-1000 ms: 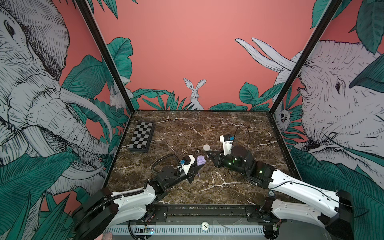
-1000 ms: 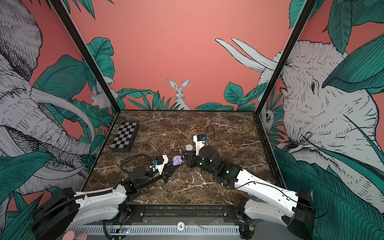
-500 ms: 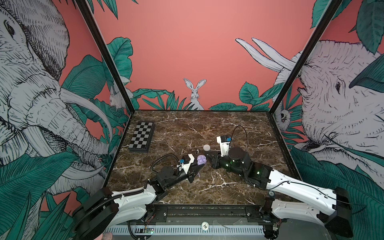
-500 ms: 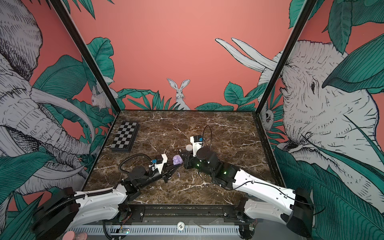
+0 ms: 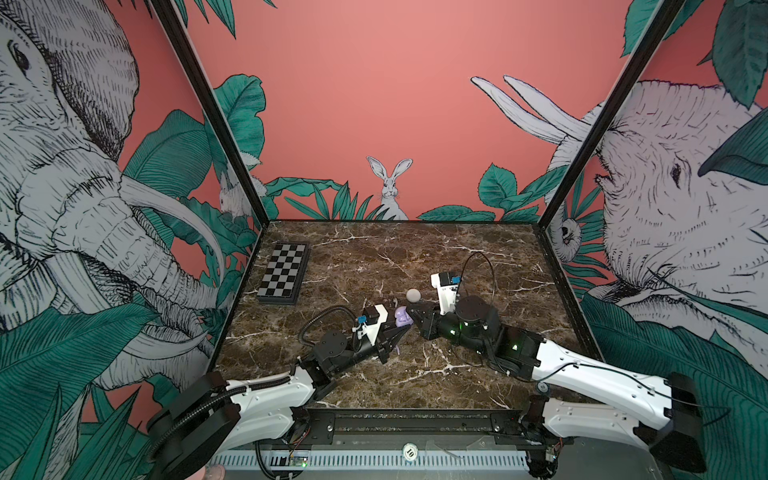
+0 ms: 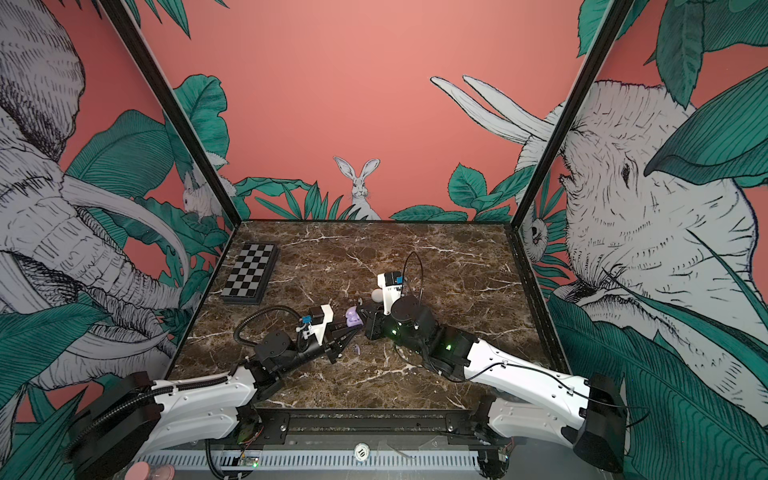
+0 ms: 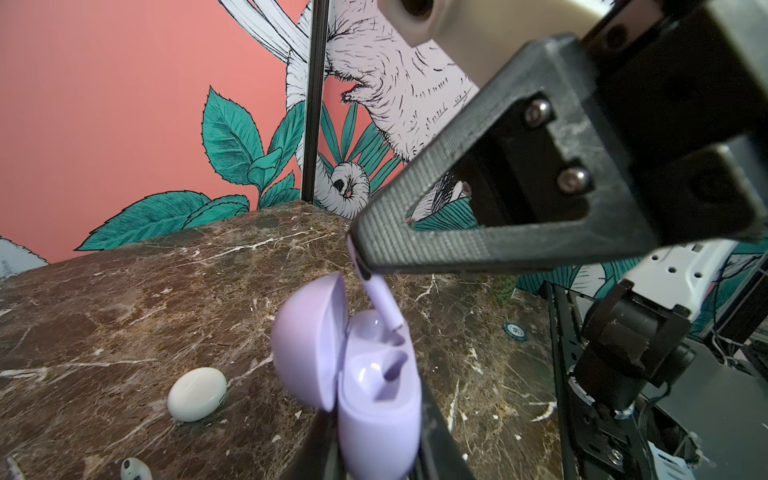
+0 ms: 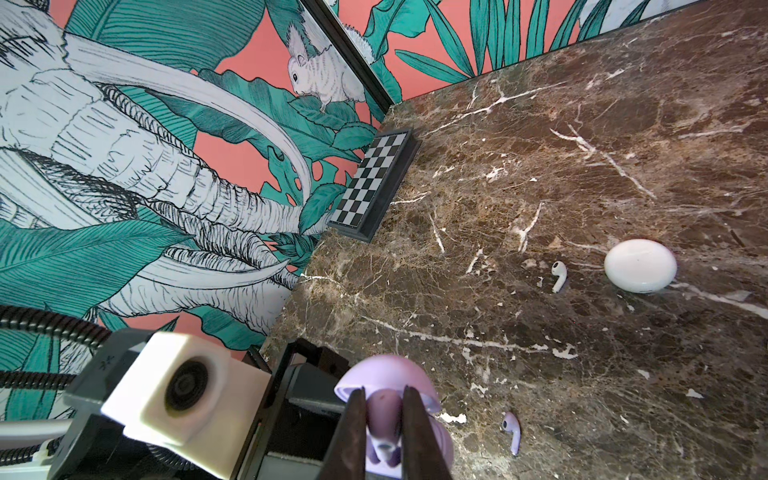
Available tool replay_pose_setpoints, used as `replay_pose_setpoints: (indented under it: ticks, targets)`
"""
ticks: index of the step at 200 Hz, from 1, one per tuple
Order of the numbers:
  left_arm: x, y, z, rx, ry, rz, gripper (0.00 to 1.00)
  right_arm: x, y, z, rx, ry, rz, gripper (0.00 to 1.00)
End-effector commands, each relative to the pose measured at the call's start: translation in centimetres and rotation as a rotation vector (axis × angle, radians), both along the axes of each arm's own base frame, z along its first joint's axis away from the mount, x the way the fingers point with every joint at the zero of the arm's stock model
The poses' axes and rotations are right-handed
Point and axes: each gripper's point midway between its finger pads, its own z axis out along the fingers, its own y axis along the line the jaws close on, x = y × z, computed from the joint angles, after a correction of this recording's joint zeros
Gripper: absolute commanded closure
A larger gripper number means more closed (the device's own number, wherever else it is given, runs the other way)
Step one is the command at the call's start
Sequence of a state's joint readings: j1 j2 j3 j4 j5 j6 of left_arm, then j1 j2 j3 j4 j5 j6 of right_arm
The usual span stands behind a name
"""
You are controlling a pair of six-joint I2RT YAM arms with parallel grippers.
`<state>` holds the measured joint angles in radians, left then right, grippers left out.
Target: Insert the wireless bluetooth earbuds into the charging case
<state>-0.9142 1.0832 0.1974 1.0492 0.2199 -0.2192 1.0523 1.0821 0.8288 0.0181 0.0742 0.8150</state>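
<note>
We see the likeliest slip at the mouth of the lilac case (image 7: 376,415). The right gripper (image 8: 383,405), pinched shut on a lilac earbud (image 7: 381,301), brings the stem in at a slant. The tip sits just at the rim of the farther of the two wells. From there it could catch on the edge, wedge crooked, or twist between the jaws if pushed. The left gripper (image 7: 376,457) is closed on the lower body of the case, a smooth rounded shell. A sideways push from the earbud could turn the case in that grip or squeeze it out. The case is held well clear of the table (image 5: 415,257). The raised lid (image 7: 305,345) stands just beside the stem and could be knocked. Letting go before the earbud seats would, we judge, drop it onto the marble. The held earbud is pale lilac with a short straight stem, and its head is hidden behind the finger. The nearer well is empty. The second lilac earbud (image 8: 512,432) lies on the table near the case. One white earbud (image 8: 559,276) lies just beside the closed white case (image 8: 640,266), farther off. We find no other white one.
</note>
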Motion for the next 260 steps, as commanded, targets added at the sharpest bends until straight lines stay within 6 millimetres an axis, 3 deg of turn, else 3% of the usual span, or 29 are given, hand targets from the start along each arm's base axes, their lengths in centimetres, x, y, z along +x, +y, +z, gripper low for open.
replay_pose_setpoints:
  ticks: [1,260]
  targets:
    - [-0.2,-0.1,2.6,-0.081,-0.03,-0.014,1.0,0.0,0.1,0.5,0.021,-0.03,-0.005,0.88]
    - [0.0,0.4,5.1,-0.169,-0.036,0.007,1.0,-1.5,0.2,0.1,0.029,-0.045,0.038,0.88]
